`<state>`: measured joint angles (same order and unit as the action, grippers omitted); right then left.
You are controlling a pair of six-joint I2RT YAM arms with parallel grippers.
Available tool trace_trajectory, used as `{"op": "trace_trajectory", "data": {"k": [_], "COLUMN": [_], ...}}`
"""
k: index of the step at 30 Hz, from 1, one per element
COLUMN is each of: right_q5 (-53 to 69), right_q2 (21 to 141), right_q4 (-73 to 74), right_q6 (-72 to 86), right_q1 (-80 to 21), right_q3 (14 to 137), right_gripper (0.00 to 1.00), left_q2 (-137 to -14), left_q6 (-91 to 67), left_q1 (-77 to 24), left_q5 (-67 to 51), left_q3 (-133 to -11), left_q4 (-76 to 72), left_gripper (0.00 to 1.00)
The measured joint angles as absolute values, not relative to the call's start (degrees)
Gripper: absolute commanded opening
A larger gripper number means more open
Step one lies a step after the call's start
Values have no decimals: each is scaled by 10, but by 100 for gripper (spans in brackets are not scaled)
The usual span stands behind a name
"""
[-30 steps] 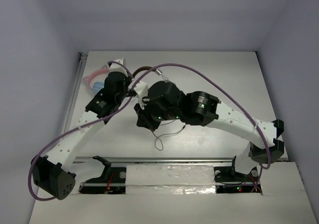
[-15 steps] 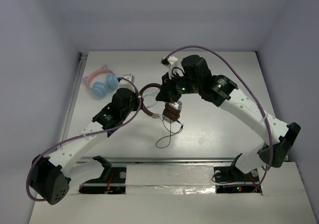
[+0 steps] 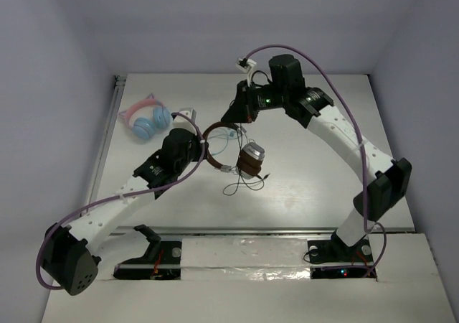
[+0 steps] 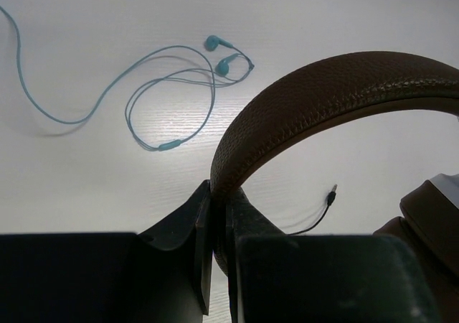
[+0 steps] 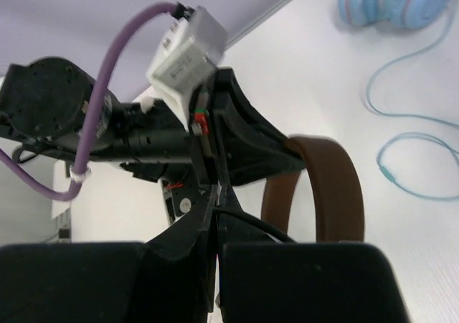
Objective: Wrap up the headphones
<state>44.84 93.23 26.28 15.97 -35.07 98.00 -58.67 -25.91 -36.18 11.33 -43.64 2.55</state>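
- Looking down from the top camera, the headphones (image 3: 233, 153) are about mid-worktop (image 3: 315, 186), between the two arms. The brown headband is on the left arm's side and the ear cups are bunched together just right of it. Can't tell from any view if the cups actually touch the worktop.
- Left wrist cam shows what the top cam hides: the left end effector (image 4: 219, 215) is clenched on the headband, with the band sandwiched between its fingers. It also catches the teal earbuds (image 4: 224, 66) lying loose on the worktop behind.
- Right wrist cam: the right end effector (image 5: 215, 201) is pinched tight on the thin black cable (image 5: 251, 222), which runs out from between the fingers to the right. The headband's arch is just beyond it.
- The pink-and-blue cat-ear headphones (image 3: 145, 118) are off at the far left, well apart from the rest.
- A second ago the right arm was slung low across the middle, covering the headphones. Now it's swung up toward the far side and they're in plain sight.
- The left arm has come in from over the cat-ear pair toward the centre.
- The cable's slack loop hangs shorter than half a second ago.
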Motion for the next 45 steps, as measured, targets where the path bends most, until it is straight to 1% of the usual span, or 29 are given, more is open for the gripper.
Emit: {"op": "trace_trajectory", "data": {"k": [4,7,11,14,19,21,24,25,28,30,31,34,35,37,40,45], "right_q5": [507,530,545,562,594,606,617,620,628,629,628,629,631,641,649,643], "right_q2": [1006,1044,1064,1056,979,945,919,916,915,922,926,921,916,895,828,686], "right_q4": [289,301,287,220,-4,-130,-303,-361,-551,-623,-644,-684,-688,-690,-645,-516], "right_q6": [133,125,144,198,366,462,594,646,820,930,966,1036,1041,1029,938,752], "right_q1": [-353,-353,-345,-318,-242,-214,-203,-204,-202,-196,-192,-183,-181,-180,-181,-181], "right_q3": [1051,1081,1079,1042,864,789,723,706,651,623,611,554,536,510,503,524], "right_gripper": [0,0,0,0,2,5,8,15,26,30,30,25,19,15,2,0], "left_q2": [-599,-602,-598,-589,-580,-580,-579,-578,-578,-577,-577,-581,-585,-595,-608,-610], "left_q6": [-254,-253,-253,-253,-235,-224,-199,-193,-171,-156,-150,-140,-138,-136,-136,-136], "left_q1": [-367,-369,-370,-370,-370,-370,-370,-370,-370,-370,-370,-370,-370,-370,-370,-350], "left_q5": [107,106,113,135,182,199,211,209,207,205,205,211,216,226,244,265], "left_q3": [-436,-436,-437,-448,-493,-509,-521,-521,-521,-521,-521,-521,-521,-521,-521,-545], "left_q4": [29,31,43,78,154,180,208,215,234,241,243,244,244,246,250,262], "left_gripper": [0,0,0,0,0,0,0,0,0,0,0,0,0,0,0,0]}}
